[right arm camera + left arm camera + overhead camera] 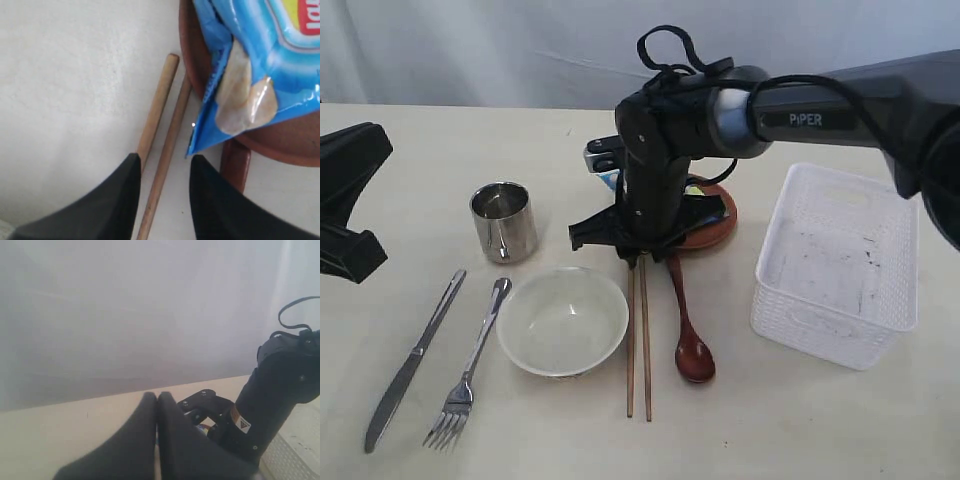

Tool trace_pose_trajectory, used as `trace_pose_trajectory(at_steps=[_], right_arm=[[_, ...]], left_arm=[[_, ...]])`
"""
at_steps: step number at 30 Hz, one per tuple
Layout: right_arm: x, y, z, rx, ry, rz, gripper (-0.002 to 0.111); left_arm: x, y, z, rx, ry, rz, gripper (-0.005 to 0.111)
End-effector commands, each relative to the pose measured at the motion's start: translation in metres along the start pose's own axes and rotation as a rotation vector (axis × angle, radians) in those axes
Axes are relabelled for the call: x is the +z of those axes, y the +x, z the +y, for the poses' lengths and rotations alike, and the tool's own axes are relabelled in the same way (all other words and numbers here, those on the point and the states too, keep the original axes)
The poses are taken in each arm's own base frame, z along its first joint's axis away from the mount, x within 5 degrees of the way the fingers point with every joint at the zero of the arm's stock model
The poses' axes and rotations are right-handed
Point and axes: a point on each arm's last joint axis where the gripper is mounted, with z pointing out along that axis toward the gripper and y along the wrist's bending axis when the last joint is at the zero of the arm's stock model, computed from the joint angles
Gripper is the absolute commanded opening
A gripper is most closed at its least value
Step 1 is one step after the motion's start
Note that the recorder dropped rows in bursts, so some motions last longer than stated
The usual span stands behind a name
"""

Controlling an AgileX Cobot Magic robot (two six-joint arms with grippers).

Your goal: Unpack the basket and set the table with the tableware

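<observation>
You're near the end, I'd say: the basket at right of the exterior view looks empty. Cup, knife, fork, bowl, chopsticks and spoon lie on the worktop, w/ the plate at centre carrying a blue crisp packet. R gripper sits low over the chopsticks' far ends, jaws part open, gripping nothing, one stick running through the gap; L gripper is at far left, jaws pressed shut, empty. Next prob. calls for the R gripper to close on a chopstick and shift it, spreading the pair.
</observation>
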Motion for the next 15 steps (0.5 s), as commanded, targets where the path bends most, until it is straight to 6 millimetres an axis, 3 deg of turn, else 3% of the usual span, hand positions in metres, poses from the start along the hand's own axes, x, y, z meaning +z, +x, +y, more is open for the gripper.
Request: trace_pose_trajectory(at_steps=[1, 7, 9, 11, 15], right_arm=[[0.0161, 0.0025, -0.0008, -0.014, 0.017, 0.025, 0.032], [0.0222, 0.0042, -0.0010, -0.017, 0.024, 0.040, 0.032], [0.0222, 0.0045, -0.0011, -0.005, 0.026, 0.044, 0.021], [0.0222, 0.0047, -0.0011, -0.002, 0.025, 0.046, 0.000], [0.0169, 0.0042, -0.0014, 0.018, 0.024, 0.043, 0.000]], left_arm=[[-0.0013, 0.0010, -0.0004, 0.007, 0.004, 0.000, 0.000], [-0.0013, 0.0010, -0.0004, 0.007, 0.004, 0.000, 0.000], [-0.0013, 0.0010, -0.0004, 0.007, 0.004, 0.000, 0.000], [-0.0013, 0.0010, -0.0004, 0.007, 0.004, 0.000, 0.000], [-0.0013, 0.0010, -0.0004, 0.007, 0.004, 0.000, 0.000]])
